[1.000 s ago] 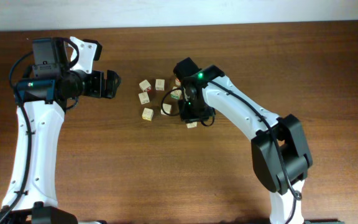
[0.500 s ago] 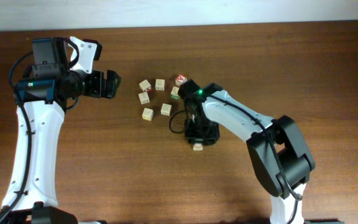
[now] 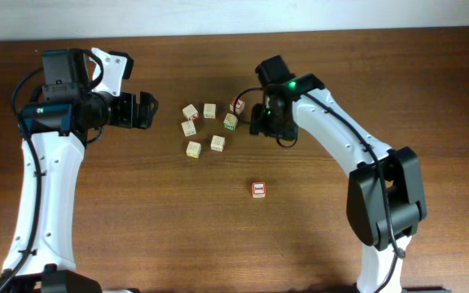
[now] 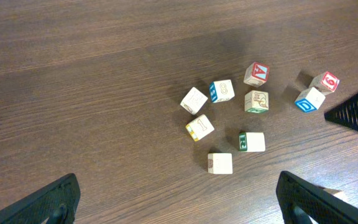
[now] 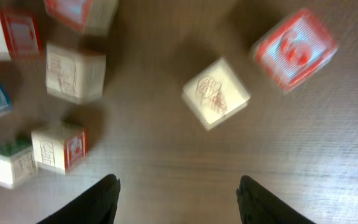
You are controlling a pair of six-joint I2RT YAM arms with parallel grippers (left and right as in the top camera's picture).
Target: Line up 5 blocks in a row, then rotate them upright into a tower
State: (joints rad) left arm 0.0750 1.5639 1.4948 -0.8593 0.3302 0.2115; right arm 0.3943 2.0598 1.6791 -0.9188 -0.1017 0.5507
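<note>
The red-framed block (image 3: 258, 190) lay alone on the table (image 3: 137, 220), well apart from the cluster of blocks (image 3: 217, 143), on the side nearer the robot. A second before, it had been under the right gripper (image 5: 182, 199) at the cluster's edge. Half a second before, that gripper had been low over the very spot where the block now rested. So the block had been carried out, let go and left there. I judged that one block's turn was finished, though the frames did not show how its faces had changed.

The other blocks sat close together in the cluster, none touched by a finger. The right gripper had swung back to the cluster's right edge, its jaws parted with nothing between them. Its blurred wrist view showed a pale block (image 5: 216, 93) and the cube with a red 6 (image 5: 294, 50) just ahead, so the next pick was probably on that side. The left gripper (image 3: 146, 110) hung left of the cluster, well apart, spread wide, empty and unmoved.
</note>
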